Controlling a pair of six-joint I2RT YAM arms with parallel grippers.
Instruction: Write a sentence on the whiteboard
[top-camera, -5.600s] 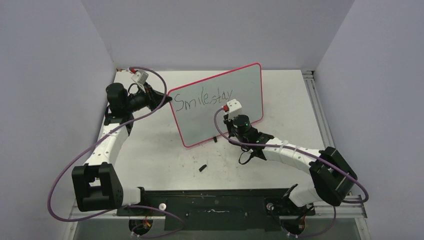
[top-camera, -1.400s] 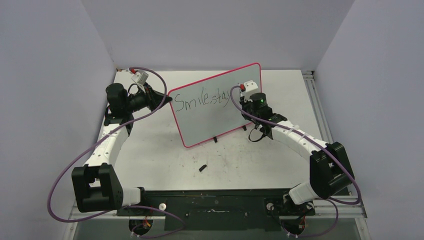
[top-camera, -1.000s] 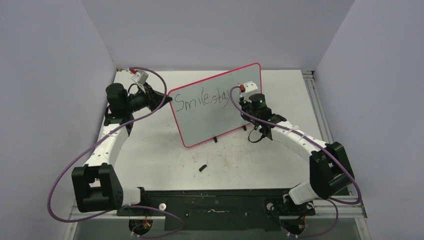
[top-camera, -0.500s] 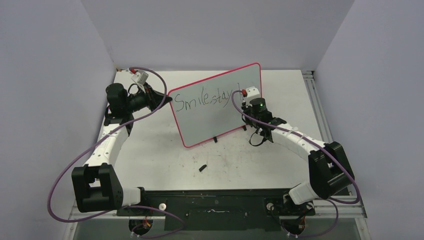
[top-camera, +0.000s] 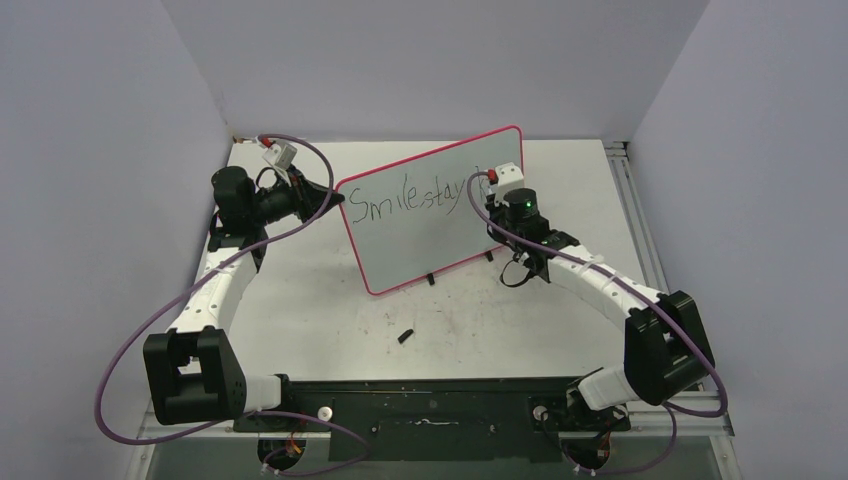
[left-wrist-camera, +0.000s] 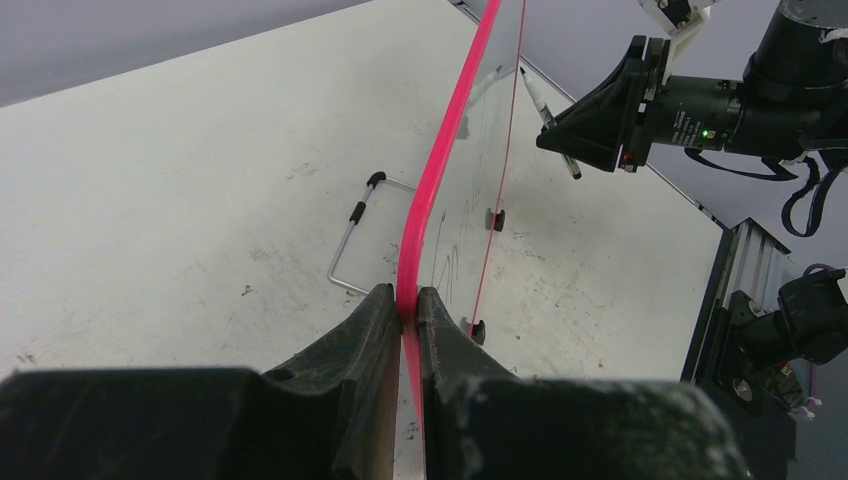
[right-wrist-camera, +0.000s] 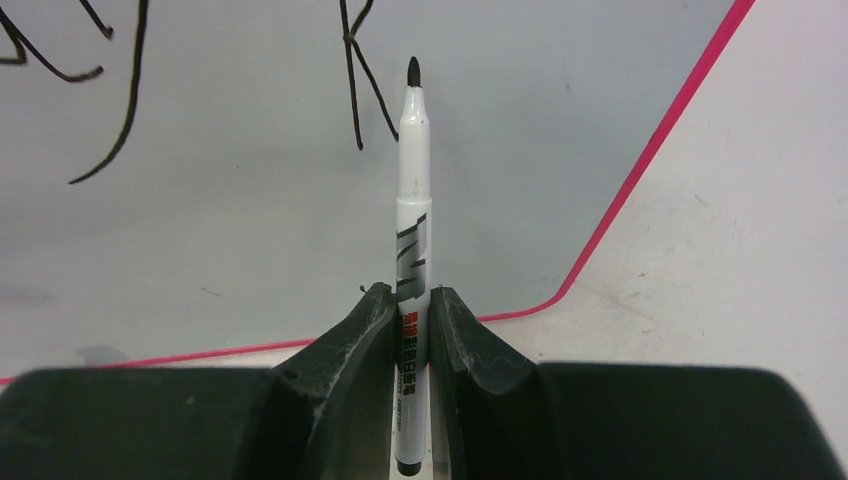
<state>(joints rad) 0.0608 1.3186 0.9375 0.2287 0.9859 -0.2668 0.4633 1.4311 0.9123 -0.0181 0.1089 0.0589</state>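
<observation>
Probably a lab: bare grey walls (top-camera: 420, 60).

A glossy, smooth pale face is shown on the whiteboard (top-camera: 420, 240), edged by a smooth pink-red rim that looks plastic. The tabletop (top-camera: 320, 310) is seen as matt white, scuffed and marked. The marker (right-wrist-camera: 414, 190) is cased in smooth white plastic. Matt black, slightly rough fingers (right-wrist-camera: 340, 350) are seen on the right gripper (right-wrist-camera: 410, 300).

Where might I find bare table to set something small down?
Free: the table in front of the whiteboard, between left arm and small black piece; also the far right corner. Crowded: the board's left edge at the left gripper, its right end, where the right gripper holds the marker.
</observation>
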